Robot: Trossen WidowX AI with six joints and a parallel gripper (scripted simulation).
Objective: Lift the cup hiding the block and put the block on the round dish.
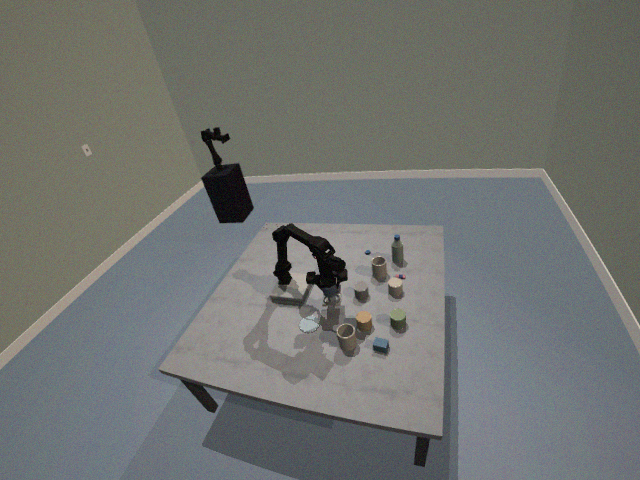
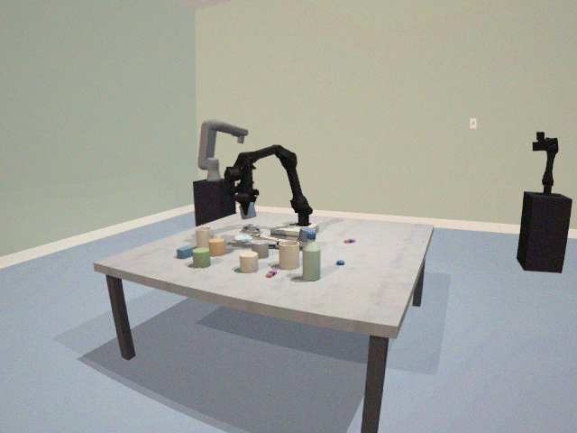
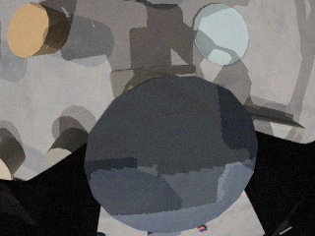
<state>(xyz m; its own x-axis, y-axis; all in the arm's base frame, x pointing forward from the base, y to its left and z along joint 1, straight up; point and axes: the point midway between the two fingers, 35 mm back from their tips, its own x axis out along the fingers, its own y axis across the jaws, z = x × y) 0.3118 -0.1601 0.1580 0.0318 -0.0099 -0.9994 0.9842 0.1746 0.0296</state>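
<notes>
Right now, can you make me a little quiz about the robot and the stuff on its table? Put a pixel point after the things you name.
1. True or false: the gripper (image 1: pixel 330 290) (image 2: pixel 247 212) (image 3: pixel 163 134) is holding a blue-grey cup (image 2: pixel 248 210) (image 3: pixel 172 147) up in the air.
2. Which is taller: the bottle (image 1: pixel 397 251) (image 2: pixel 311 261) or the green cylinder (image 1: pixel 397 318) (image 2: pixel 201 257)?
3. Fill in: the round dish (image 1: pixel 309 324) (image 2: pixel 242 238) (image 3: pixel 221 31) has ___ cups on it.

Key: 1 true; 2 the bottle; 3 no.
</notes>
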